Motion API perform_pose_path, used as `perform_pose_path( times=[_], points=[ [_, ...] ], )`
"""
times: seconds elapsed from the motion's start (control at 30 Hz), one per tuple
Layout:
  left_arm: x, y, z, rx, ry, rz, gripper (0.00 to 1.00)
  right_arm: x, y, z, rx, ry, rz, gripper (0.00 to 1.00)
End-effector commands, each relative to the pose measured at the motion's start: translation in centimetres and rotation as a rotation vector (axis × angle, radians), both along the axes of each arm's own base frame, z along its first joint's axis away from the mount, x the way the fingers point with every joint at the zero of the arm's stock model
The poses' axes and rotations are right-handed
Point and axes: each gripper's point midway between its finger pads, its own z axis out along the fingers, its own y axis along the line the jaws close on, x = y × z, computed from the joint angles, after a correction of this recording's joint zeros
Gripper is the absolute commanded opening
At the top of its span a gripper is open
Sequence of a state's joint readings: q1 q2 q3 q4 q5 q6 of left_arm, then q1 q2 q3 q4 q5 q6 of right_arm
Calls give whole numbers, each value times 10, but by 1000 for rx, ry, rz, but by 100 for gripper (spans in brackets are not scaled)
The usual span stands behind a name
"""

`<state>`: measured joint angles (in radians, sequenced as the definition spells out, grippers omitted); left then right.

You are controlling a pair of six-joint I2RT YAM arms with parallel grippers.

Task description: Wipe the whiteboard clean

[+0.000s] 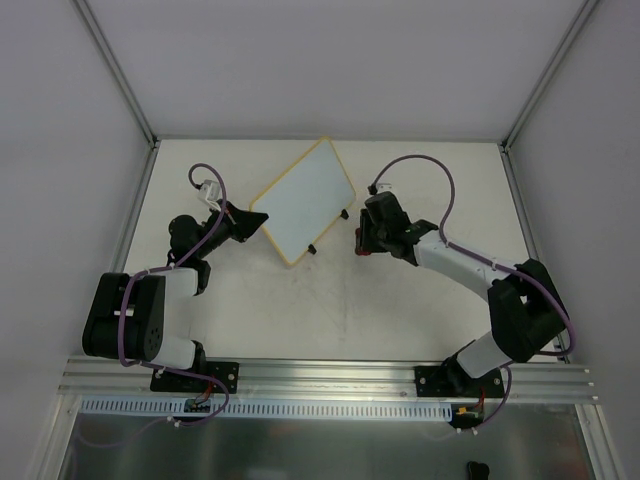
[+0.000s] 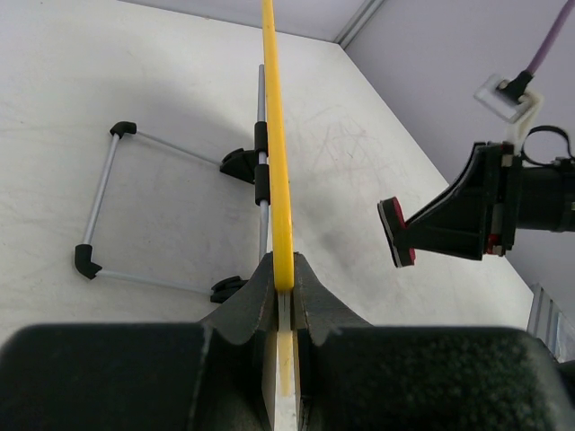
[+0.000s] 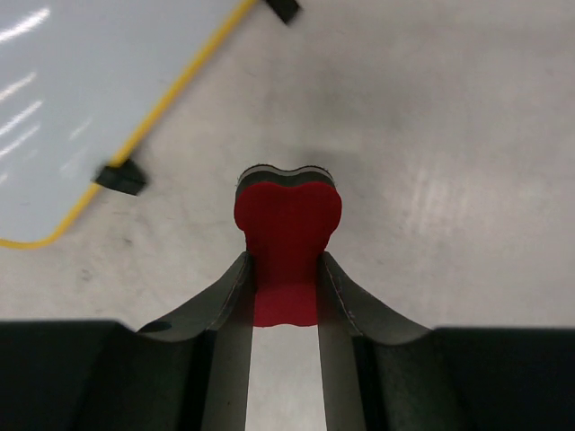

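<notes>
White table (image 1: 400, 310): the whiteboard (image 1: 303, 205) sits tilted near the far edge's middle, the left gripper (image 1: 250, 222) clamped on its corner. Beside it the right gripper (image 1: 362, 241) pinches a red eraser (image 3: 287, 224). No writing shows.

White whiteboard (image 1: 305, 199) with yellow frame; red eraser (image 3: 287, 235); black grippers

A pale, faintly scuffed bench (image 1: 330, 310) fills the floor of the scene. A small red eraser (image 3: 287, 238) with a dark backing layer shows right of centre. Plain white walls (image 1: 330, 60) enclose three sides. A ribbed metal rail (image 1: 330, 375) runs along the near edge.
</notes>
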<state>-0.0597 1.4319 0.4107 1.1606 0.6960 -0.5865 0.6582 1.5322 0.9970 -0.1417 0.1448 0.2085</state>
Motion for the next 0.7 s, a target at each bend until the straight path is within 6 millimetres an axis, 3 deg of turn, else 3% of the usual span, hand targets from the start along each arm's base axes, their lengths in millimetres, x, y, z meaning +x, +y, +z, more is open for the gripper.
perform_pose_path(
  times=[0.0, 0.17, 0.37, 0.67],
  points=[
    [-13, -17, 19, -12, -64, -110, 0, -26, -55, -29, -191, 125, -78, 0],
    [-12, -17, 20, -14, -66, -110, 0, -34, -94, -37, -290, 172, -129, 0],
    [-12, -18, 20, -14, -66, -113, 0, -38, -124, -48, -315, 246, -157, 2],
    [-13, -17, 19, -12, -64, -109, 0, -42, -132, -66, -309, 322, -141, 7]
  ],
)
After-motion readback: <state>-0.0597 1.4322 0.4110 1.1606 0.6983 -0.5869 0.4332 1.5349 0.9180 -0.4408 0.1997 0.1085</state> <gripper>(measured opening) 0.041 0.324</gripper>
